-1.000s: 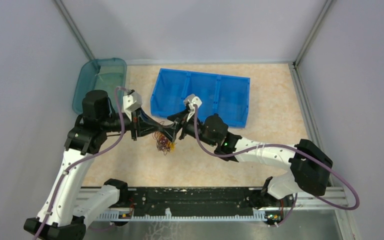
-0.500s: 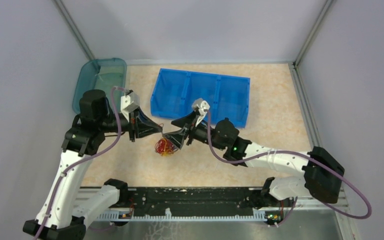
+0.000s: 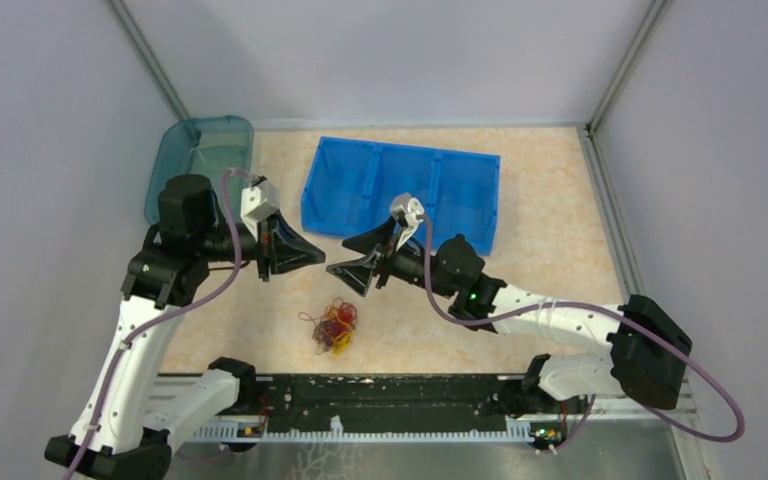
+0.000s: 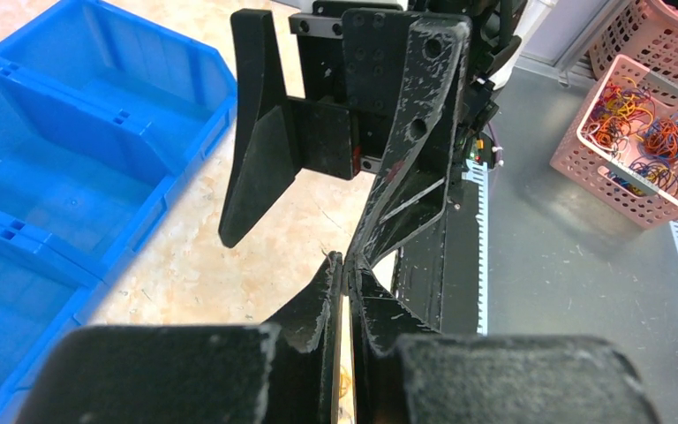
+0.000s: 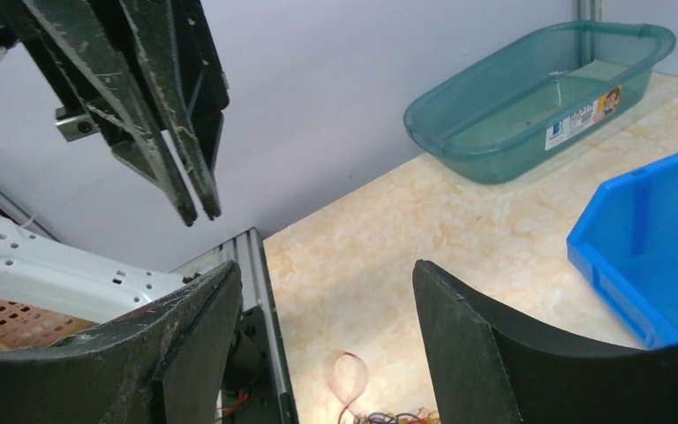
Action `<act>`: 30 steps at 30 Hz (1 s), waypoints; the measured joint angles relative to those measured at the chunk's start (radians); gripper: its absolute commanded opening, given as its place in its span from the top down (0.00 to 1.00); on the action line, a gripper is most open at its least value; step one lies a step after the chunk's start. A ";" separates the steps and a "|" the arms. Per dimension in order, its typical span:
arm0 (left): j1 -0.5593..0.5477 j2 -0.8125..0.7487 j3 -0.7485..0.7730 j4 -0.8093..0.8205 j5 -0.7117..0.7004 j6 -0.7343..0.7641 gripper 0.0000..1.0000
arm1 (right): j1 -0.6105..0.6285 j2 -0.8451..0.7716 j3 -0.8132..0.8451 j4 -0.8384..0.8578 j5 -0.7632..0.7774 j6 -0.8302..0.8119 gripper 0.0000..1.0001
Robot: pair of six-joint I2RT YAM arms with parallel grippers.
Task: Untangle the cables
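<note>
The cables (image 3: 332, 326) lie in a small tangled heap of orange, red and dark loops on the table, below and in front of both grippers. My left gripper (image 3: 318, 255) is shut, and I see nothing held in it (image 4: 346, 261). My right gripper (image 3: 338, 258) faces it, tip to tip, open and empty. In the right wrist view the wide gap of my right gripper (image 5: 322, 269) shows bare table, with the top of the cables (image 5: 380, 413) and one red loop at the bottom edge. A bit of orange cable (image 4: 344, 385) shows behind the shut left fingers.
A blue three-compartment bin (image 3: 400, 190) stands behind the grippers. A teal tub (image 3: 200, 160) is at the back left. A black rail (image 3: 360, 400) runs along the near edge. A pink basket (image 4: 644, 132) of coloured cables sits off the table.
The cable bundle hung between the two grippers. My right gripper has stayed open, and the bundle has dropped to the table nearer the front edge. The grippers have drawn slightly apart.
</note>
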 measured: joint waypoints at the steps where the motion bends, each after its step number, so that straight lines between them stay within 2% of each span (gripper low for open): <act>1: 0.000 0.000 0.000 0.000 0.001 -0.001 0.90 | 0.000 0.014 0.006 0.006 -0.002 0.006 0.29; 7: -0.005 0.000 0.002 -0.001 0.000 0.002 0.89 | 0.000 0.059 0.019 0.016 0.004 0.023 0.32; 9: -0.005 -0.002 0.001 -0.017 -0.011 0.037 0.81 | 0.000 0.060 0.019 -0.004 0.019 0.020 0.32; 10: -0.005 -0.003 0.000 -0.031 -0.019 0.063 0.73 | -0.001 0.060 0.019 -0.016 0.025 0.014 0.32; 13: -0.005 -0.011 -0.032 -0.105 -0.066 0.183 0.67 | -0.010 0.060 0.014 -0.066 0.036 0.006 0.34; 14: -0.005 -0.012 -0.056 -0.130 -0.086 0.224 0.64 | -0.014 0.060 0.009 -0.082 0.038 0.006 0.35; 17: -0.006 -0.003 -0.161 -0.203 -0.164 0.380 0.44 | -0.038 0.061 -0.023 -0.127 0.042 0.018 0.36; 18: -0.006 0.009 -0.204 -0.224 -0.200 0.440 0.42 | -0.050 0.061 -0.036 -0.140 0.043 0.030 0.37; 23: -0.006 0.128 -0.355 -0.251 -0.394 0.678 0.41 | -0.104 0.036 -0.107 -0.184 0.052 0.071 0.37; 30: 0.000 0.412 -0.332 -0.164 -0.595 0.855 0.45 | -0.112 -0.069 -0.124 -0.214 0.073 0.087 0.39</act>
